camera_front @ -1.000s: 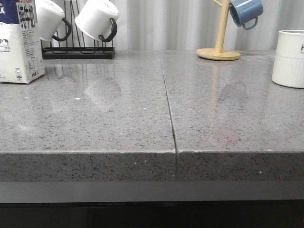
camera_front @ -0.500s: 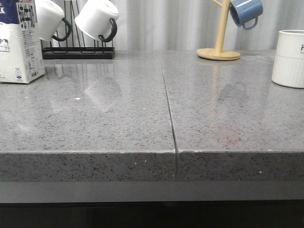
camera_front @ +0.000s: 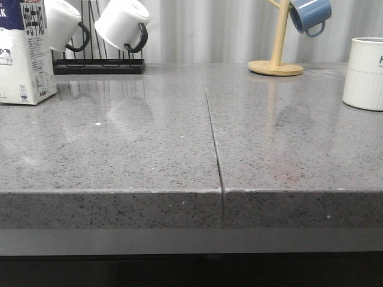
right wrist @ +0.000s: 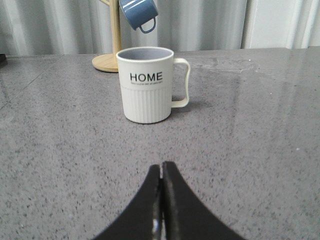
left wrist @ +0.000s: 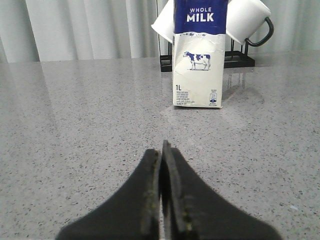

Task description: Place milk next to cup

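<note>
White-and-blue milk (camera_front: 24, 51) carton, cow print, upright at table (camera_front: 179, 149) far-left edge; cup (camera_front: 363, 73) far right. Left end effector (left wrist: 161, 150) and right end effector (right wrist: 161, 170) closed, empty. Nothing moved since earlier.

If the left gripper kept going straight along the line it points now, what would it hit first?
Most likely the milk. The left gripper is shut and aims across bare countertop with the carton standing slightly to one side of its line, so it might only clip the carton's near edge; depth is unclear.

The milk (left wrist: 197, 60) reads "WHOLE MILK", "1L"; the cup (right wrist: 147, 85) "HOME".
</note>
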Tool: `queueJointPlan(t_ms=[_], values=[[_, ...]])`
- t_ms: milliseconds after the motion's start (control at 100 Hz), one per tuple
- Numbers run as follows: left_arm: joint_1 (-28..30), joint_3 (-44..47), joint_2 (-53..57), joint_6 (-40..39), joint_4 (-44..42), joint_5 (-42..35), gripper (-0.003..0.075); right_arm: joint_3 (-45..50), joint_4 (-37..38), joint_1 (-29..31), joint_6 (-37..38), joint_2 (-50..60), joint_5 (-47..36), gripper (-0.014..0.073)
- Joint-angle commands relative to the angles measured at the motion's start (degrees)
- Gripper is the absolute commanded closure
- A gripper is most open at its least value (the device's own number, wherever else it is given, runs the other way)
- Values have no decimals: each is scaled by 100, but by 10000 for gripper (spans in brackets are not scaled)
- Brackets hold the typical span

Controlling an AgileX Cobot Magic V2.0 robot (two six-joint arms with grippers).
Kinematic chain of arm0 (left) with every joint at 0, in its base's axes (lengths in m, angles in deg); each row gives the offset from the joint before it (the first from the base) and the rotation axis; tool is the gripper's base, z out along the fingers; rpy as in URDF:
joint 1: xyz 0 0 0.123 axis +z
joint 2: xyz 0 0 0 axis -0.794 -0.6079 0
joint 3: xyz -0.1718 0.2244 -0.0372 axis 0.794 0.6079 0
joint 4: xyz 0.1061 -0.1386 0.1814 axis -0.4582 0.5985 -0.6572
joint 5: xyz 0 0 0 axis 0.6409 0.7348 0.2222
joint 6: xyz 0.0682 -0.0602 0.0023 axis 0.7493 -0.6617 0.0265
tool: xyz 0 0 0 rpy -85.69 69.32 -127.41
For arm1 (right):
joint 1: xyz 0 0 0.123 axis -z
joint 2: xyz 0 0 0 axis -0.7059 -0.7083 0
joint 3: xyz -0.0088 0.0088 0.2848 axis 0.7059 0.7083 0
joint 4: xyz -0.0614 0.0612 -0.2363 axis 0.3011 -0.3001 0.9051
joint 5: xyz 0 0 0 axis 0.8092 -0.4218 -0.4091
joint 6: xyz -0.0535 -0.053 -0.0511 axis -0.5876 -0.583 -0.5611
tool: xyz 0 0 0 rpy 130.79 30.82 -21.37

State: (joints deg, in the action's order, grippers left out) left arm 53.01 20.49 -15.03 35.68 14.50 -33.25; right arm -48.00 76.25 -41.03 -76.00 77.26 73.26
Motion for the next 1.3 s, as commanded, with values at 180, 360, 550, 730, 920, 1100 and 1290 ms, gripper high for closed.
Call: queueJointPlan(t_ms=[180, 360, 550, 730, 920, 1100, 1290], values=[[3, 259, 176, -6, -1, -432, 741, -1153, 58, 43, -34, -1396, -240, 610], [3, 259, 176, -6, -1, -432, 741, -1160, 58, 43, -34, -2238, -1391, 561], [3, 259, 176, -6, -1, -432, 741, -1160, 58, 43, -34, -3238, -2291, 283], [3, 259, 176, -6, -1, -432, 741, -1160, 52, 76, -34, -4290, -3392, 263], [3, 259, 176, -6, -1, -432, 741, -1160, -72, 370, -39, -5485, -4704, 263], [3, 259, 176, -6, -1, -432, 741, -1357, -72, 617, -39, -6547, -5538, 263], [3, 259, 176, -6, -1, -432, 741, -1765, -72, 757, -39, -7384, -5804, 263]])
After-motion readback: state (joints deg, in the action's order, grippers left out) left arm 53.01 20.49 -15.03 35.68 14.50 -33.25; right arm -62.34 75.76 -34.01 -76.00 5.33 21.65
